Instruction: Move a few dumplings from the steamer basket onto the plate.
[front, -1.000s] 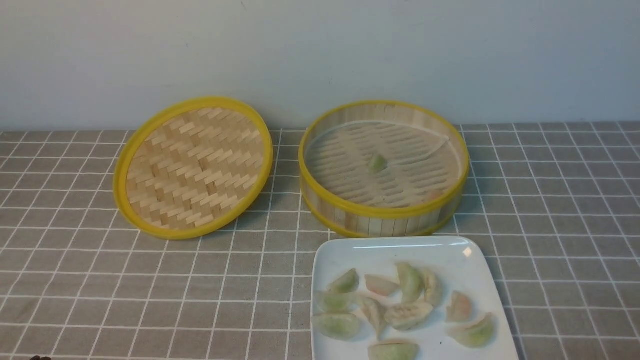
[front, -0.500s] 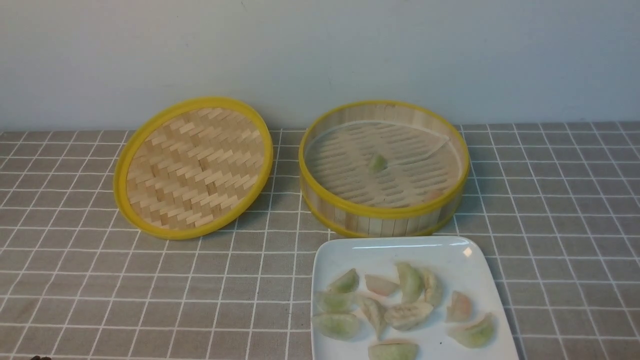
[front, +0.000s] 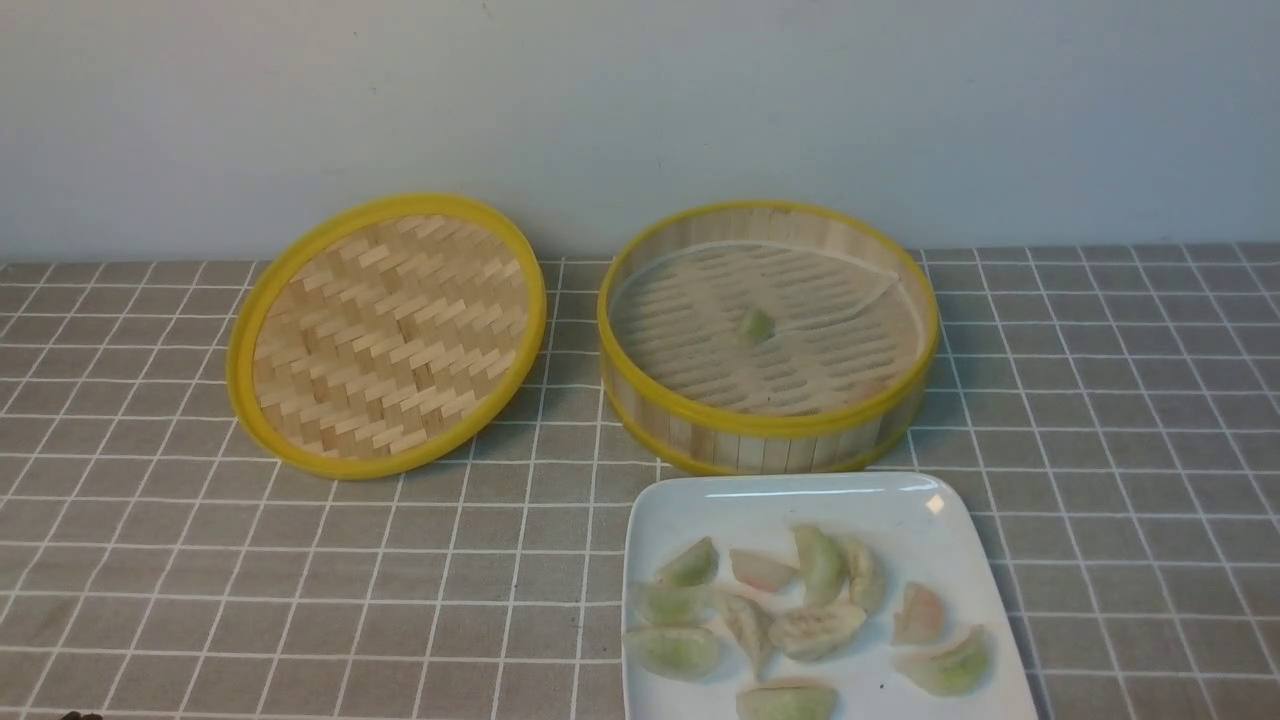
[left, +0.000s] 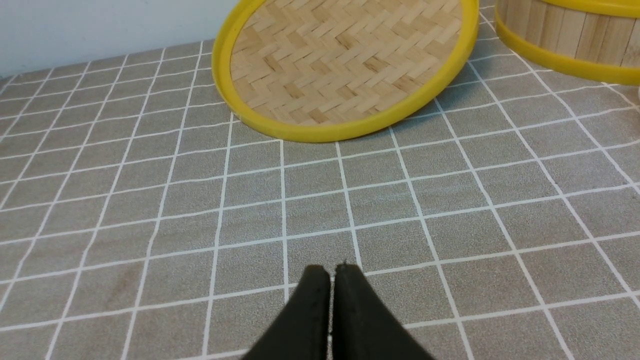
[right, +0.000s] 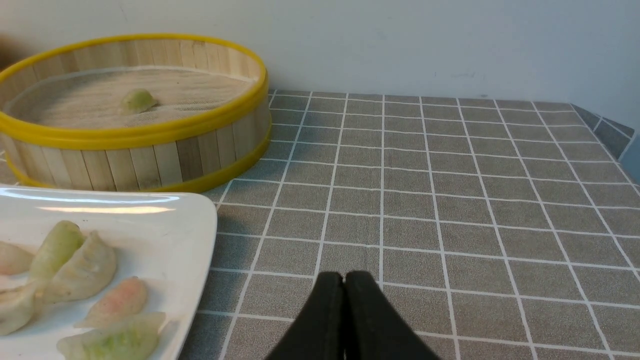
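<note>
The steamer basket (front: 768, 420) stands at the back, right of centre, holding one green dumpling (front: 755, 325) on its liner and a pinkish one (front: 868, 388) by its near wall. In front of it the white plate (front: 780, 500) carries several dumplings (front: 815, 630). Neither arm shows in the front view. My left gripper (left: 332, 270) is shut and empty, low over the cloth short of the lid. Beside the plate (right: 190, 240) my right gripper (right: 344, 276) is shut and empty too, with the basket (right: 150, 160) beyond.
The woven yellow-rimmed lid (front: 390, 335) lies tilted to the left of the basket, its rim (left: 320, 132) ahead of my left gripper. A grey checked cloth (front: 200, 560) covers the table, and a pale wall (front: 640, 100) closes the back. The cloth's far right corner (right: 607, 132) shows its edge.
</note>
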